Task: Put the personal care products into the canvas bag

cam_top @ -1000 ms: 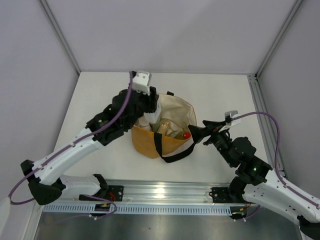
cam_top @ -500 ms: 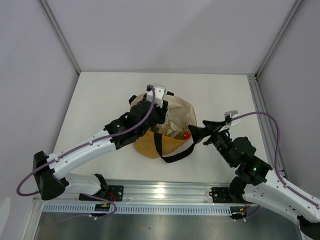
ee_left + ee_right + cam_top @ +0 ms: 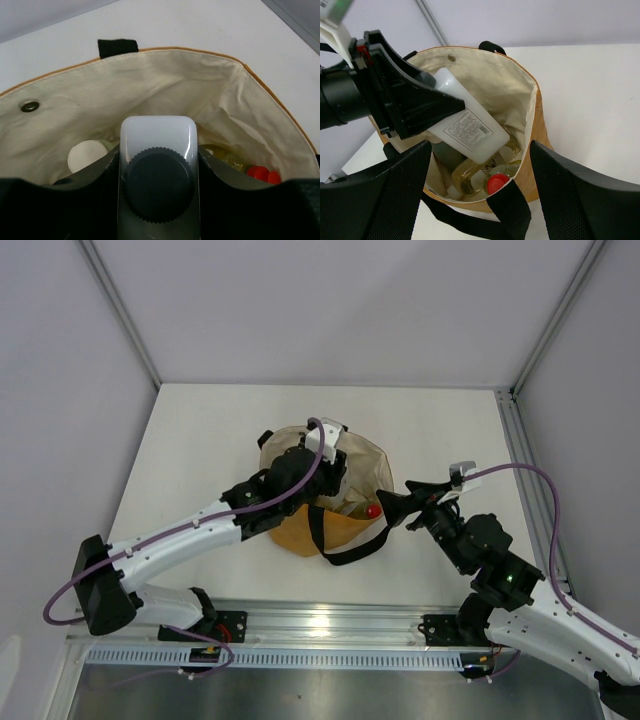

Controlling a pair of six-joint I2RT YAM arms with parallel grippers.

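Gripping the clear square bottle (image 3: 157,142) just below its black cap (image 3: 157,187), the left gripper (image 3: 322,472) has a finger pressed against each flat side. Jaws narrow, closed on the bottle. The bottle juts out ahead of the fingertips, slanting down past the rim of the canvas bag (image 3: 485,75). Its labelled base sits low in the bag's mouth.

Below and beyond the held bottle, inside the bag: the yellow bottle (image 3: 470,180) lies with its red cap (image 3: 495,183) toward the right gripper's side. A pale round cap (image 3: 87,155) shows left of the left fingers. Cannot tell which bottle it belongs to. A grey shape lies under the clear bottle, mostly hidden.

Right gripper (image 3: 395,502): fingers (image 3: 385,195) spread wide, holding nothing. It is just beside the bag's near-right rim, with the mouth of the bag framed between the two fingers in its wrist view. A black strap (image 3: 510,215) loops across just ahead of it.

Cream lining stands open on all sides of the held bottle. There is free room ahead of it toward the far wall, where the snap button (image 3: 30,105) sits. Bare white table (image 3: 200,430) surrounds the bag.
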